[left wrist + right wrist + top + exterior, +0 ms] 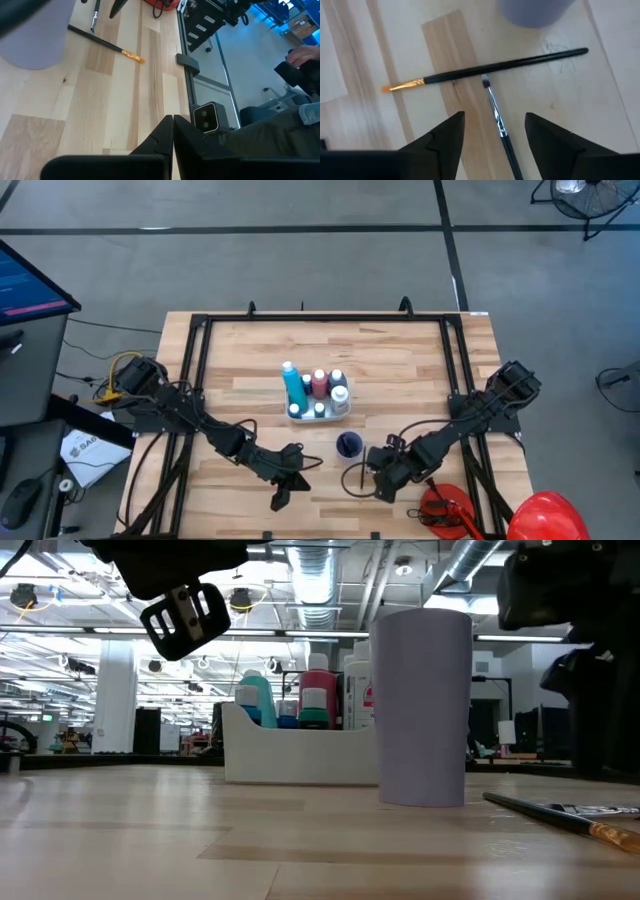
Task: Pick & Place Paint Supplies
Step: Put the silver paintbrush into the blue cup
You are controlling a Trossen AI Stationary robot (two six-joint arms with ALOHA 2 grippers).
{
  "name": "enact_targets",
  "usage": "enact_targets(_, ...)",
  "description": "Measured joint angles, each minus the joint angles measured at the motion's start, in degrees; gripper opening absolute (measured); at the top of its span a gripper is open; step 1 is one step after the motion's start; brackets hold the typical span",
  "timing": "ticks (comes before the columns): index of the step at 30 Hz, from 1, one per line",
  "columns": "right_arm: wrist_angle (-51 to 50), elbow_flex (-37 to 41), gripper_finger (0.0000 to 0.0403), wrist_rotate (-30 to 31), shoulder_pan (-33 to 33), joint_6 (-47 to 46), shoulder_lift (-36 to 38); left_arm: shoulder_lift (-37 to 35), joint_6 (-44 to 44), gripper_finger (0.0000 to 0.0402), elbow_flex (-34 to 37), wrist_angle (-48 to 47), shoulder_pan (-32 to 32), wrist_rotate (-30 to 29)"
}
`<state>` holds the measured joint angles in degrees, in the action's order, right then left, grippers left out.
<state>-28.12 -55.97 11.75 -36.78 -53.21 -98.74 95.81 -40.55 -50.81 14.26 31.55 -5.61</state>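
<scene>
Nearest the front edge of the wooden table (400, 355), the right gripper (492, 132) hangs low with its two dark fingers (445, 137) spread apart and nothing between them; directly under the gap lies a thin dark-handled brush with a silver ferrule (495, 112), flat on the wood. Just past it a second, longer black-handled brush with an orange tip (485, 69) lies crosswise, its shaft almost meeting the head of the first brush; whether the two touch cannot be told. The same orange-tipped brush shows in the low view at the right, flat on the tabletop, and in the left wrist view beside the cup. To the left along the front edge, the left gripper (285, 485) hovers above bare wood with its fingers pressed together, holding nothing. Just beyond the brushes stands a pale lavender cup (422, 705), upright, blue inside when seen from above. Farther back, near the middle of the table, a white caddy (300, 755) holds the paint bottles upright: a light blue bottle (293, 388), a red bottle (319, 383), and white-capped ones beside them. At the table's front right corner, apart from the supplies, stands a red lamp with a domed shade (545, 515).
</scene>
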Motion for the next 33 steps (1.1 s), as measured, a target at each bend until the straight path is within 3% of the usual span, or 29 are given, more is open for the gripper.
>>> enact_targets(9,1.0,0.3,0.0180,0.2,-0.3,-0.7,-0.2,0.0,0.7,0.0003,0.0,0.0,0.0,0.0)
enact_targets(15,7.1,0.1,0.0175,-1.6,-0.6,-0.8,-5.2,0.0,0.9,0.0003,0.0,0.0,0.0,0.0)
enact_targets(22,6.1,-1.0,0.0171,-2.3,-0.7,-1.7,-7.0,-0.1,0.5,0.0003,0.2,-0.1,0.4,0.1)
enact_targets(33,4.6,-0.9,0.0131,-1.8,-2.8,0.3,-7.2,-0.1,0.4,0.0003,0.2,-0.1,0.4,0.1)
